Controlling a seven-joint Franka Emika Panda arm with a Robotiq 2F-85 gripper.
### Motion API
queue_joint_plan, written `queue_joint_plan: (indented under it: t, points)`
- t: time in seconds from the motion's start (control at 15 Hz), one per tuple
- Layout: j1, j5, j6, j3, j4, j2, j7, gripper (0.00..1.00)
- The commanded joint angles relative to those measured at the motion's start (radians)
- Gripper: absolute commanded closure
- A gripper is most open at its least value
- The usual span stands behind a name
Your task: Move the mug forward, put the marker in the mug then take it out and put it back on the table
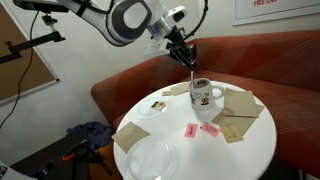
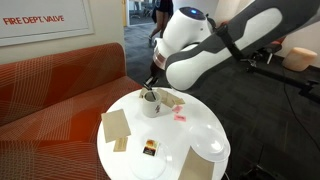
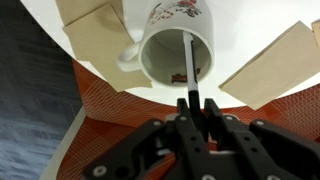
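The white mug (image 1: 204, 98) with its dark and red print stands on the round white table (image 1: 240, 150), also visible as the mug (image 2: 151, 104) and the mug (image 3: 175, 45). My gripper (image 3: 192, 104) hangs just above the mug's mouth, shut on the thin black-ended marker (image 3: 190, 62). The marker's upper end sits between the fingers and its lower part reaches down inside the mug. In the exterior views the gripper (image 1: 184, 56) and the gripper (image 2: 152, 86) sit directly over the mug.
Brown napkins (image 1: 240, 103) lie around the mug. White plates (image 1: 153, 158) sit near the table's front, small pink packets (image 1: 191, 130) beside the mug. A red-orange curved sofa (image 1: 130, 85) wraps behind the table.
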Motion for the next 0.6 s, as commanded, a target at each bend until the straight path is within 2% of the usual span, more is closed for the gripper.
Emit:
queue_joint_plan:
  t: [0.0, 0.07, 0.2, 0.53]
  points:
    - [0.050, -0.048, 0.033, -0.061, -0.122, -0.145, 0.064, 0.95]
    - [0.075, -0.074, 0.022, -0.092, -0.139, -0.175, 0.105, 0.95]
    - [0.086, -0.094, -0.013, -0.104, -0.173, -0.235, 0.135, 0.95]
    - [0.083, -0.081, -0.096, -0.075, -0.277, -0.378, 0.118, 0.95]
